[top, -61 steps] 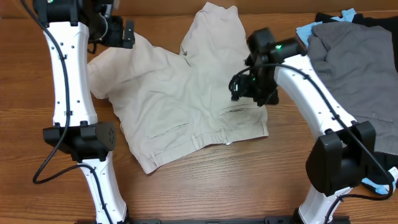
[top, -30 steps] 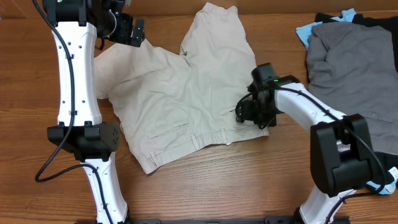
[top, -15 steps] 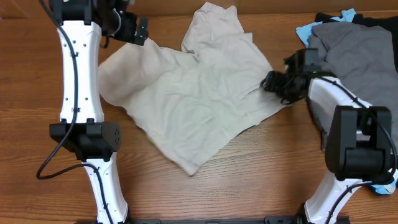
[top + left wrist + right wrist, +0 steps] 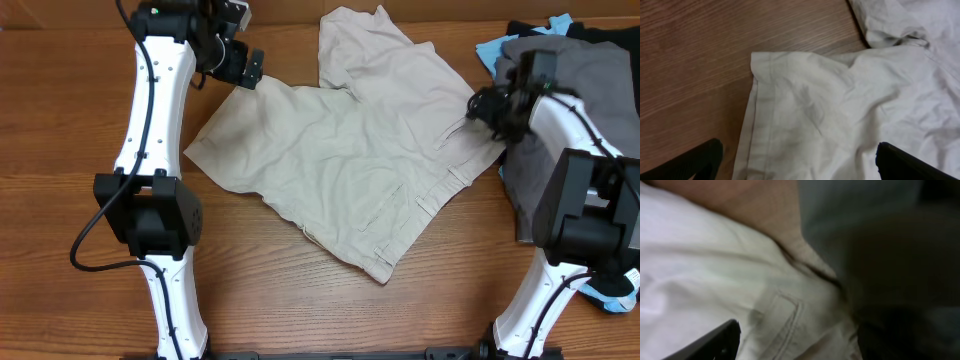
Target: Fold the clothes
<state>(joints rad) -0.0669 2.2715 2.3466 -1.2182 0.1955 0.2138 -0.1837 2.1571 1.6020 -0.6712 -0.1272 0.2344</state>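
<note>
The light beige shorts (image 4: pixel 350 160) lie spread on the wooden table, waistband toward the front right, welt pockets up. My left gripper (image 4: pixel 243 70) is at the far-left leg hem. In the left wrist view its fingers (image 4: pixel 797 162) stand wide apart over the hem (image 4: pixel 765 115), holding nothing. My right gripper (image 4: pixel 488 106) is at the right waistband corner. In the right wrist view its fingers (image 4: pixel 797 340) stand apart with a welt pocket (image 4: pixel 787 322) between them. Grey shorts (image 4: pixel 580 90) lie at the right on light-blue (image 4: pixel 492 48) and black (image 4: pixel 600 32) pieces.
The pile of grey, light-blue and black garments touches the beige shorts' right edge, right behind my right gripper. Another light-blue piece (image 4: pixel 610 292) lies by the right arm's base. The table's far edge (image 4: pixel 420 8) runs close behind the shorts.
The beige shorts were dragged right and turned, and the pockets now lie at the front right. My right gripper moved right and back to the grey pile. My left gripper moved right along the hem.
</note>
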